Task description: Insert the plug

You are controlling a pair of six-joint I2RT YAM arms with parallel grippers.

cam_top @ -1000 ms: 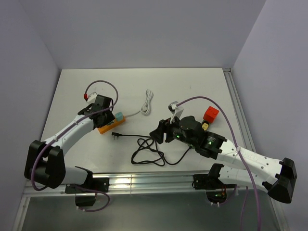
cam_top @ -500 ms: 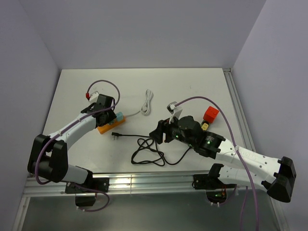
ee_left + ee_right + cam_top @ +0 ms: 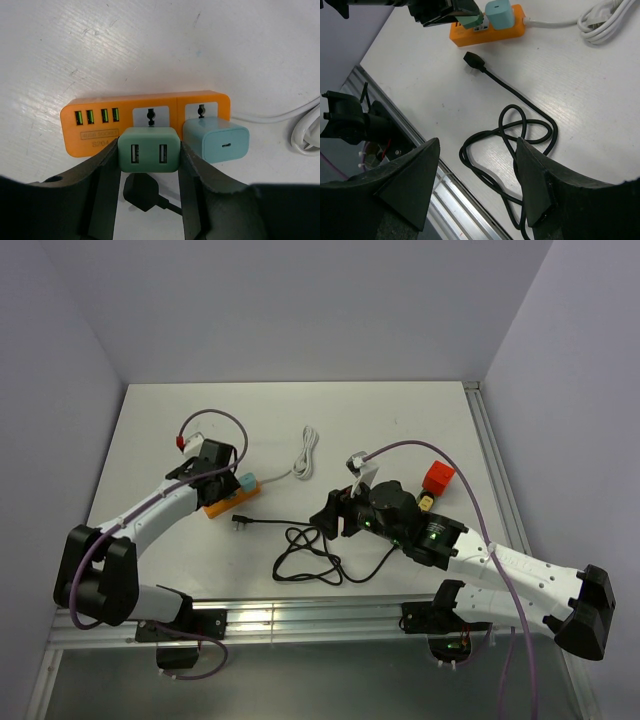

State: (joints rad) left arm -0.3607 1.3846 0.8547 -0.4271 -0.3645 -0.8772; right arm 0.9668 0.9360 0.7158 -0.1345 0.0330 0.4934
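Where the green plug (image 3: 149, 150) sits: squarely between the fingers (image 3: 102, 172) of the left gripper (image 3: 149, 156). Its two USB ports face the wrist camera, and it is against the middle socket of the orange power strip (image 3: 170, 102).
Left gripper: clamped on the green plug, one finger flat against each side.
Seating: the prongs are hidden behind the plug body; it may be partly in the socket, but I cannot tell.
Blue charger (image 3: 216, 140): plugged into the end socket, just beside the green plug.
Right gripper (image 3: 475, 170): fingers spread, holding nothing, above the black cable (image 3: 530, 130) looped on the table (image 3: 400, 420).
Black connector (image 3: 142, 192): lying on the table just in front of the strip.
White cord (image 3: 305, 452): runs from the strip's end and is bundled farther back.
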